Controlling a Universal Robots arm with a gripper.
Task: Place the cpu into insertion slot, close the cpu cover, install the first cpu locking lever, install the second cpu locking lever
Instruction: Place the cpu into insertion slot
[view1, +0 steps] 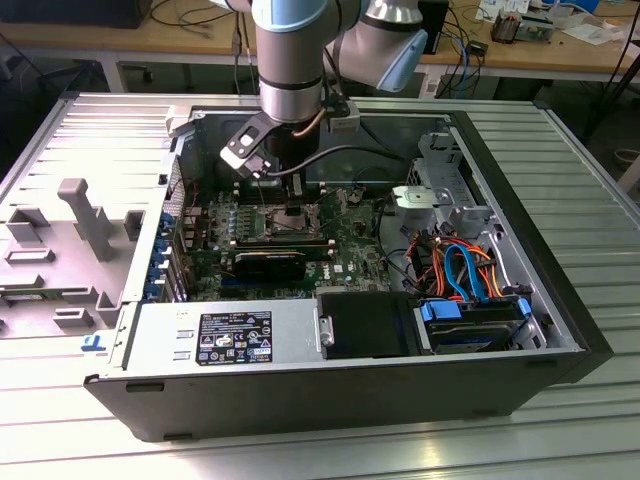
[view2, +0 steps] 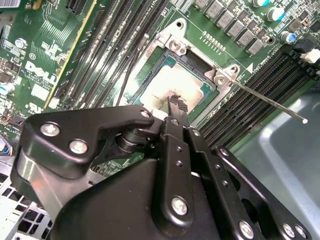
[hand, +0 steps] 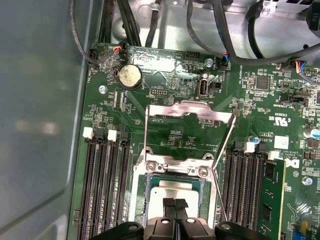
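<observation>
The cpu (view2: 157, 90), a silvery square chip smeared with pale paste, lies flat in the insertion slot (view2: 175, 46), as both wrist views show. My gripper (view2: 178, 105) is shut, its two black fingertips (hand: 170, 204) together and resting on the cpu's (hand: 172, 190) top. The cpu cover (hand: 192, 111), a thin silver frame, stands raised off the slot's (hand: 175, 169) far side. A thin wire locking lever (view2: 265, 100) sticks out loose from one corner. In the exterior view the gripper (view1: 293, 200) hangs over the middle of the green board.
Black memory slots (hand: 105, 190) flank the socket, one holding a green memory stick (hand: 272, 190). A coin battery (hand: 129, 75) and black cables (hand: 235, 45) lie beyond the cover. In the case are a black heatsink (view1: 270, 262), orange and blue cables (view1: 460, 265) and a power supply (view1: 230, 335).
</observation>
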